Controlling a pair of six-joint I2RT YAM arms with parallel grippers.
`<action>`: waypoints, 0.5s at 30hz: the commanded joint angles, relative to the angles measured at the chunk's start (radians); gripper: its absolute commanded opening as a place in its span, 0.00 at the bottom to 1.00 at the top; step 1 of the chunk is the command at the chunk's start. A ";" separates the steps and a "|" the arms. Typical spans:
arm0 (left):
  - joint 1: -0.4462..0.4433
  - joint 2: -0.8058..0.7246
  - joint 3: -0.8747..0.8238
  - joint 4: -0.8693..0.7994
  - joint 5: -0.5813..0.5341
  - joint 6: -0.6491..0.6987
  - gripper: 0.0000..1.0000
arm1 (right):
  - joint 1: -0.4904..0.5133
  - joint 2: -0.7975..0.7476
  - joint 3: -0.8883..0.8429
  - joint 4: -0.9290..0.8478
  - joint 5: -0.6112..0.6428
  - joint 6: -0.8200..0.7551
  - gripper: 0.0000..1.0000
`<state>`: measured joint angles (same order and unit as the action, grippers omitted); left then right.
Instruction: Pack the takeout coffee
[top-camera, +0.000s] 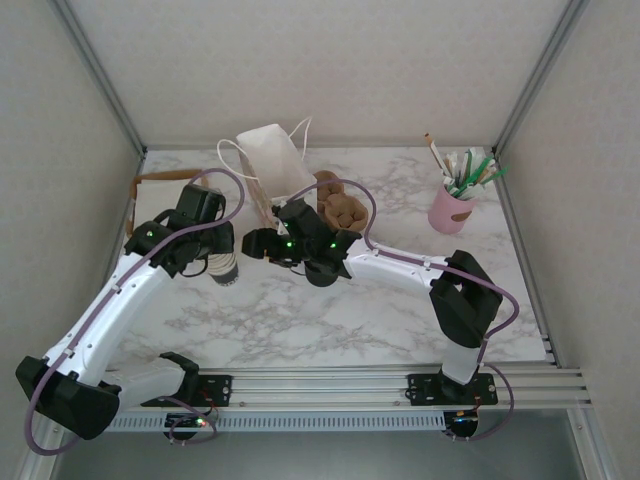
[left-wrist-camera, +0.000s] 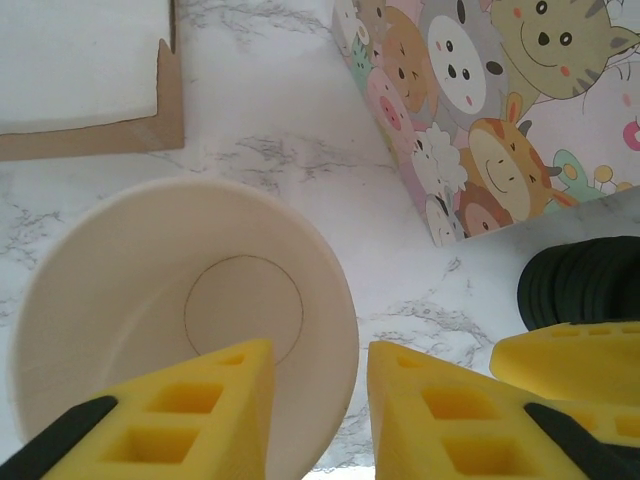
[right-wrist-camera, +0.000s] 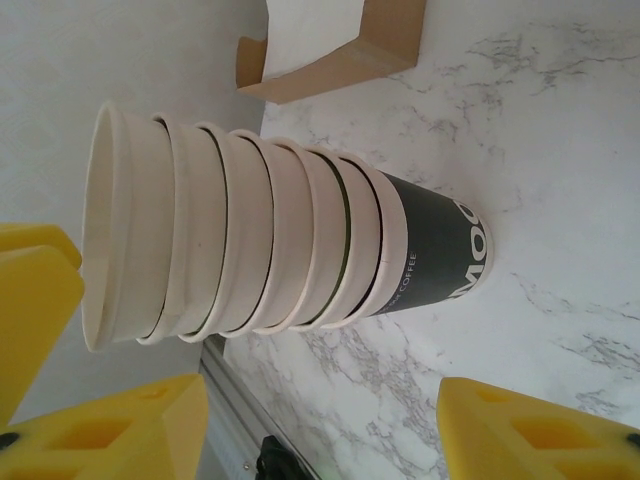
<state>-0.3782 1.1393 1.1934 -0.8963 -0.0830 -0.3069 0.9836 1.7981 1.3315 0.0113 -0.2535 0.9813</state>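
A tall stack of lidless cream cups (top-camera: 227, 268) with a dark band at its base stands left of centre. No single takeout coffee cup stands apart; it is out of view. My left gripper (top-camera: 218, 252) hangs over the stack (left-wrist-camera: 150, 290), open, one finger inside the top cup's rim and the other outside it (left-wrist-camera: 320, 370). My right gripper (top-camera: 255, 243) is open just right of the stack (right-wrist-camera: 280, 240), its fingers wide apart and short of it (right-wrist-camera: 320, 400). A squat black stack of lids (top-camera: 321, 272) sits beside it (left-wrist-camera: 585, 280).
A white paper bag (top-camera: 272, 160) with a cartoon-animal side (left-wrist-camera: 500, 100) stands behind the cups. A brown holder with white napkins (left-wrist-camera: 90, 80) lies at the far left. A pink cup of straws (top-camera: 452, 205) stands at the back right, brown items (top-camera: 338, 205) by the bag.
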 joint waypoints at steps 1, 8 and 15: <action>-0.007 -0.007 0.007 -0.027 0.012 0.004 0.31 | 0.012 -0.025 -0.019 0.018 0.028 0.005 0.62; -0.007 0.016 -0.015 -0.016 0.035 0.008 0.24 | 0.012 -0.034 -0.039 0.036 0.030 0.015 0.62; -0.008 0.029 -0.030 -0.015 0.029 0.011 0.18 | 0.012 -0.030 -0.046 0.070 0.015 0.033 0.62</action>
<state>-0.3782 1.1599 1.1755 -0.8951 -0.0586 -0.3065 0.9844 1.7950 1.3014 0.0380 -0.2462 0.9997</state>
